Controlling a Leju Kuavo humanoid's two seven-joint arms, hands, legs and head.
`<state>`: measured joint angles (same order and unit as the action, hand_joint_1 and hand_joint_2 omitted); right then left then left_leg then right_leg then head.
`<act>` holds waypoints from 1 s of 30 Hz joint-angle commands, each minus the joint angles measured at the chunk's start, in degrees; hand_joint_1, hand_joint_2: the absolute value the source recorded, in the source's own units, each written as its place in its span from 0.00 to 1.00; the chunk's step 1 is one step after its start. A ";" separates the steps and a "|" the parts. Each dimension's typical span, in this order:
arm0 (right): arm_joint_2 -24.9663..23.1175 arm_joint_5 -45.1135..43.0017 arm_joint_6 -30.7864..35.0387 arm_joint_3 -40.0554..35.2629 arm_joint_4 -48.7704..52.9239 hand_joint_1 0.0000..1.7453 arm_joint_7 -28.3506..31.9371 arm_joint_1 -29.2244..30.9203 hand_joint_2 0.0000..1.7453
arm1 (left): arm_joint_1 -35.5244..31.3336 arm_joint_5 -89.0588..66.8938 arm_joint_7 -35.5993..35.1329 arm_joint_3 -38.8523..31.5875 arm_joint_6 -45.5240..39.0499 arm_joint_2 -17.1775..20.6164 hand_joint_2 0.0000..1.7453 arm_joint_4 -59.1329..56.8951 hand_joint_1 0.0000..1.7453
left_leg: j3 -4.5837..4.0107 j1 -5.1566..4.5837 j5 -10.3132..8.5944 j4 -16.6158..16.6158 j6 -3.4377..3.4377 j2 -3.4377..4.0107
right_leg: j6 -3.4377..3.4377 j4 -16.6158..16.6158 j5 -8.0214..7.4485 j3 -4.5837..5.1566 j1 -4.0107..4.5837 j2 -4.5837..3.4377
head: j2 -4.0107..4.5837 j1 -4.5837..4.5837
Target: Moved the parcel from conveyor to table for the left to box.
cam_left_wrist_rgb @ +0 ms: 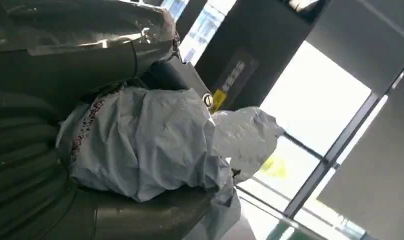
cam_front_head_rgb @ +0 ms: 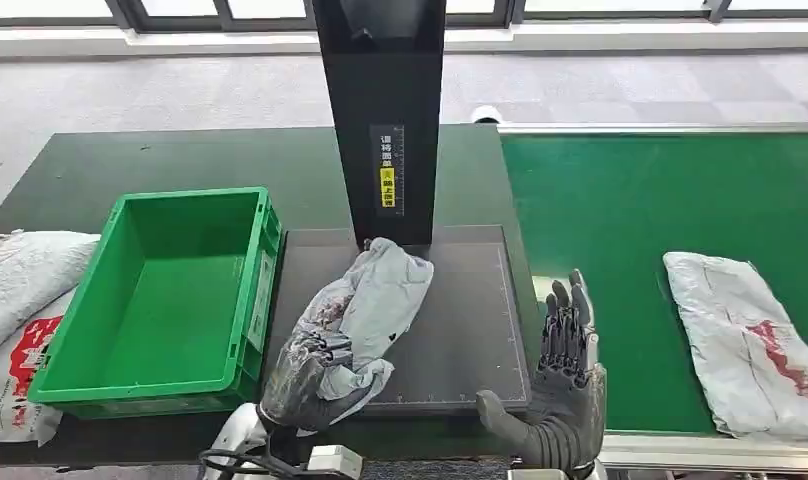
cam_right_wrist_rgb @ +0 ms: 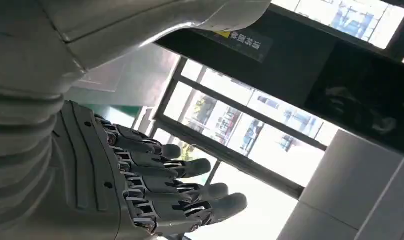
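The left robot hand (cam_front_head_rgb: 310, 385) covers the near end of the parcel (cam_front_head_rgb: 375, 300). Bags (cam_front_head_rgb: 20, 310) at the far left run off the frame. The black post's (cam_front_head_rgb: 380, 120) label (cam_front_head_rgb: 388, 180) reads too small.

grey carpet floor (cam_front_head_rgb: 180, 90), window frames (cam_front_head_rgb: 280, 12)

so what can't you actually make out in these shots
- Left hand fingers: wrapped into the grey parcel in the head view; the parcel covers them in the left wrist view.
- Parcel's label: none legible, crumpled folds hide it.
- White bags beside the green crate: cut off by the head view's left edge.
- Parcel on the conveyor: cut by the right edge.
- Black post's label: too small to read.
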<state>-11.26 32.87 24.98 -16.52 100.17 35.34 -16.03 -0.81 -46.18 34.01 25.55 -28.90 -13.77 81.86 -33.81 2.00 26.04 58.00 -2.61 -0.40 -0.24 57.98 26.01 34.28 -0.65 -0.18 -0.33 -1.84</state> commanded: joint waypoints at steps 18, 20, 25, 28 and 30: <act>1.99 0.39 -0.43 -2.73 -3.41 0.00 -0.11 2.15 1.00 | -8.37 13.90 -4.82 -21.49 -4.19 2.48 1.00 -1.11 1.00 | 0.21 -0.08 -0.09 -0.22 0.19 0.03 | 0.00 -0.17 -0.04 -0.17 -0.05 0.02 | 0.00 0.00; 1.84 0.71 -1.36 -2.61 -3.92 0.00 -0.33 2.91 1.00 | -11.73 14.73 -5.67 -24.77 -2.68 2.82 1.00 -8.29 1.00 | 0.30 -0.11 -0.18 -0.39 0.30 0.04 | 0.01 -0.33 -0.13 -0.25 -0.05 0.05 | 0.00 0.00; 1.60 1.05 -2.87 -2.41 -5.86 0.00 -0.21 4.38 1.00 | -16.03 14.34 -8.20 -29.93 0.04 3.34 1.00 -18.42 1.00 | 0.25 -0.06 -0.10 -0.20 0.11 0.09 | 0.07 -0.13 -0.10 -0.15 -0.03 -0.06 | 0.00 0.00; 1.47 1.03 -3.06 -2.34 -6.28 0.00 -0.19 4.79 1.00 | -16.47 14.52 -8.37 -30.83 0.53 3.37 1.00 -19.63 1.00 | 0.31 -0.08 -0.13 -0.26 0.15 0.14 | 0.07 -0.17 -0.11 -0.18 -0.04 -0.12 | 0.00 0.00; 1.47 1.03 -3.06 -2.34 -6.28 0.00 -0.19 4.79 1.00 | -16.47 14.52 -8.37 -30.83 0.53 3.37 1.00 -19.63 1.00 | 0.28 -0.07 -0.10 -0.21 0.18 0.17 | 0.06 -0.14 -0.10 -0.16 -0.03 -0.15 | 0.00 -0.02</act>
<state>-11.23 34.08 22.23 -17.59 98.66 35.25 -13.77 -12.07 -31.41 26.12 1.60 -29.11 -12.48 74.28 -33.76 2.02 25.97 58.00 -2.66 -0.39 -0.18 58.01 25.97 34.26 -0.63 -0.21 -0.33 -1.86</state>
